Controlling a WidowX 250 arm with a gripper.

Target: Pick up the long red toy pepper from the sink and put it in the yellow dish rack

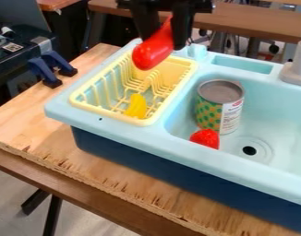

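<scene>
Wooden surface (110, 177) in front, red toy (153, 50) gripped above a yellow drying rack (106, 114)

Between the black fingers of the tool (163, 44), the glossy, elongated red toy is held at a slant, its rounded end pointed down over the rack. Inside the rack, a curved yellow piece (137, 106) is propped near the front rim. The rack is set on the left part of a light blue sink (177, 144) with a dark blue base. In the basin, to the right, an upright can (209, 109) is placed, with a toy strawberry (206, 138) just in front of it, near the drain (249, 150). Farther left, blue clamps (53, 63) are seen by the surface's edge.
</scene>
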